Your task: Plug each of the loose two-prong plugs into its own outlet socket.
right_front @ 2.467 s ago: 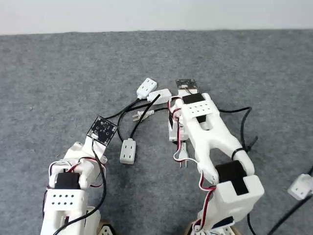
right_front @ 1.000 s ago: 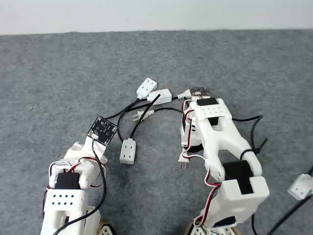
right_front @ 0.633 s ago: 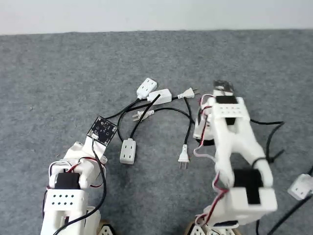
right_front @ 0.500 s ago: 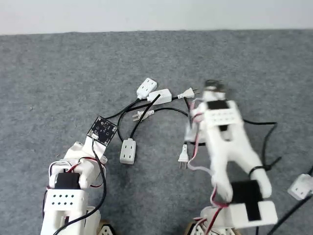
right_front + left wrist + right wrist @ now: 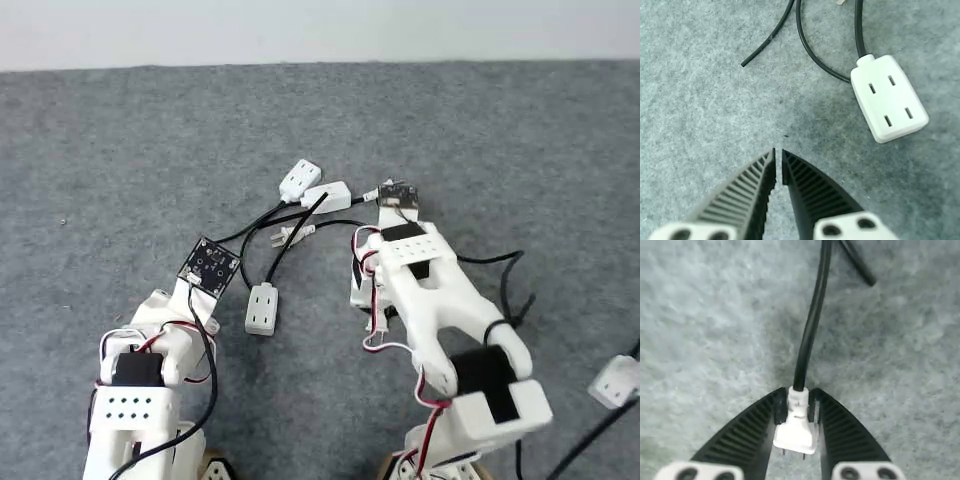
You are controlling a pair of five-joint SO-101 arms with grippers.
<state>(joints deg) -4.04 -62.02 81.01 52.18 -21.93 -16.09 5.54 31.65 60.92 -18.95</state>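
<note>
Your right claw (image 5: 797,396) is closed on a white plug (image 5: 795,432), with one finger pressed to each flat side. The prongs point back toward the wrist, and the plug's black cord (image 5: 812,320) runs away from the tips across the grey surface (image 5: 700,315). You cannot tell whether the plug touches the surface or hangs just above it. From above, your right arm (image 5: 430,290) reaches into the middle of the surface.

Your left claw (image 5: 778,153) is narrowed to a sliver and grips nothing. It sits low over bare surface. A white socket (image 5: 888,97) lies near it, apart from the tips, with its slots facing up and its own cord curving off behind it.

Farther out in the high view, a far socket (image 5: 299,179) lies just beside its neighbour (image 5: 327,196), each on a black cord. A loose plug (image 5: 290,235) rests unplugged between that pair and the socket by your left arm. An edge socket (image 5: 615,380) sits well apart, at the right side of the surface.
</note>
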